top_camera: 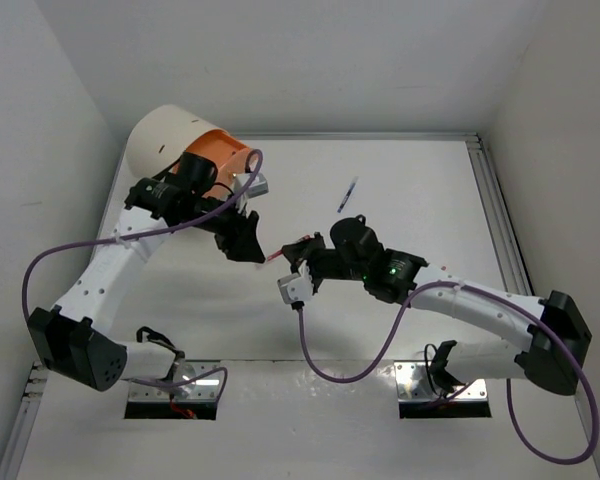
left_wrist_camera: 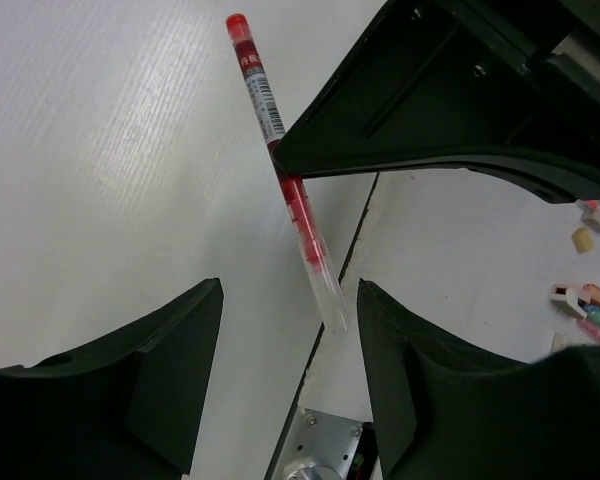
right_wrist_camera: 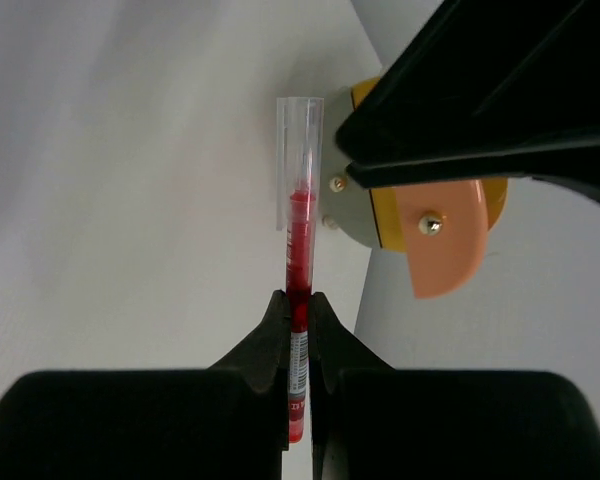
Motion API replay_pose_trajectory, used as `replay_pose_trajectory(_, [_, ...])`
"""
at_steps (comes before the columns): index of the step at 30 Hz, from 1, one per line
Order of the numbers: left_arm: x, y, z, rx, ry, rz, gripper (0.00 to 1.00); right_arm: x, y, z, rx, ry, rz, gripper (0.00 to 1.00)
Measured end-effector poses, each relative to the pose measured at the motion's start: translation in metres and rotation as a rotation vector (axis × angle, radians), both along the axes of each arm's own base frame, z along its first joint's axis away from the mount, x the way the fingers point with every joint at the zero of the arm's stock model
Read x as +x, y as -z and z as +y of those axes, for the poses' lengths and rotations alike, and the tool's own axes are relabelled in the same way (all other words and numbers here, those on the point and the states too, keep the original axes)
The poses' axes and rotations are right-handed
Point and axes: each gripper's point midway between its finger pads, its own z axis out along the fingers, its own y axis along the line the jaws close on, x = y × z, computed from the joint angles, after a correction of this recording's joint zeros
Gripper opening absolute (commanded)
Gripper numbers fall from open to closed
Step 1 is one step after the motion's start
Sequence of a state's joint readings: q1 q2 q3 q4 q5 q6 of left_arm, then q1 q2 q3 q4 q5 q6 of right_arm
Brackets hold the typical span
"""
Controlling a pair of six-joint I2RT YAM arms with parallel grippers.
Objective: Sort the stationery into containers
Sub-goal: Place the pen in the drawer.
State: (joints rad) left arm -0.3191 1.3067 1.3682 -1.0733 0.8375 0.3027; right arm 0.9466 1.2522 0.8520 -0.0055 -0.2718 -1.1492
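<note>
Above the white counter (top_camera: 410, 170), right fingers (right_wrist_camera: 270, 340) clench one red clear-capped pen (right_wrist_camera: 300, 250); left fingers (left_wrist_camera: 170, 350) stand released beside its tip. One blue pen (top_camera: 348, 193) lies clear beyond; one cream orange-lined bucket (top_camera: 165, 140) fills the far-left corner.

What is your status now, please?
Right gripper shut on red pen. Left gripper open near its clear end. Pen between them. Bucket at far left corner.

Likely a robotics lab: white panel walls (top_camera: 310, 60) enclose the table (top_camera: 410, 190).
</note>
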Motion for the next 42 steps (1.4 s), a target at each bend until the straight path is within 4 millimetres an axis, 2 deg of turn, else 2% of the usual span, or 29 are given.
replay_pose_trajectory(6, [-0.008,0.010,-0.005,0.051,0.031,-0.007,0.62,-0.003,-0.011,0.012,0.013,-0.027,-0.043,0.00])
replay_pose_trajectory(8, [-0.009,0.013,-0.005,0.066,0.034,-0.008,0.57,-0.003,-0.013,0.015,0.015,-0.033,-0.049,0.00])
replay_pose_trajectory(9, [-0.010,0.014,-0.005,0.071,0.033,-0.007,0.53,-0.003,-0.014,0.016,0.016,-0.035,-0.053,0.00])
replay_pose_trajectory(10, [-0.010,0.015,-0.005,0.076,0.034,-0.008,0.41,-0.003,-0.015,0.017,0.018,-0.034,-0.057,0.00])
replay_pose_trajectory(11, [-0.010,0.015,-0.005,0.078,0.032,-0.008,0.34,-0.003,-0.017,0.017,0.019,-0.033,-0.062,0.00])
replay_pose_trajectory(12, [-0.010,0.015,-0.005,0.079,0.033,-0.009,0.21,-0.001,-0.018,0.018,0.021,-0.028,-0.067,0.00])
replay_pose_trajectory(15, [-0.008,0.017,-0.004,0.098,0.022,-0.016,0.05,0.000,-0.019,0.017,0.020,-0.022,-0.077,0.00])
replay_pose_trajectory(19, [-0.003,0.017,0.000,0.108,0.005,-0.034,0.00,0.006,-0.023,0.017,0.050,0.022,-0.081,0.64])
replay_pose_trajectory(22, [0.010,0.010,0.010,0.127,-0.055,-0.061,0.00,0.013,-0.029,0.011,0.090,0.107,-0.015,0.71])
replay_pose_trajectory(25, [0.045,-0.018,0.033,0.148,-0.199,-0.169,0.00,0.029,-0.054,0.001,0.176,0.229,0.107,0.69])
replay_pose_trajectory(28, [0.086,-0.061,0.064,0.166,-0.370,-0.318,0.00,0.056,-0.096,-0.028,0.328,0.398,0.227,0.67])
replay_pose_trajectory(30, [0.111,-0.088,0.084,0.191,-0.483,-0.412,0.00,0.074,-0.117,-0.061,0.440,0.537,0.321,0.64])
replay_pose_trajectory(32, [0.133,-0.106,0.106,0.232,-0.597,-0.471,0.00,0.088,-0.122,-0.099,0.531,0.687,0.431,0.62])
replay_pose_trajectory(33, [0.141,-0.109,0.114,0.249,-0.632,-0.484,0.00,0.093,-0.119,-0.113,0.557,0.746,0.477,0.61])
replay_pose_trajectory(35, [0.155,-0.105,0.128,0.289,-0.687,-0.480,0.00,0.105,-0.100,-0.153,0.615,0.914,0.614,0.60])
replay_pose_trajectory(36, [0.163,-0.098,0.135,0.318,-0.710,-0.464,0.00,0.107,-0.088,-0.165,0.639,0.985,0.690,0.60])
replay_pose_trajectory(37, [0.169,-0.091,0.140,0.340,-0.724,-0.447,0.01,0.112,-0.071,-0.188,0.658,1.083,0.745,0.60])
replay_pose_trajectory(38, [0.175,-0.082,0.144,0.364,-0.734,-0.424,0.03,0.112,-0.056,-0.203,0.675,1.153,0.805,0.60])
replay_pose_trajectory(42, [0.196,-0.042,0.156,0.442,-0.753,-0.333,0.12,0.089,0.020,-0.254,0.687,1.440,1.088,0.59])
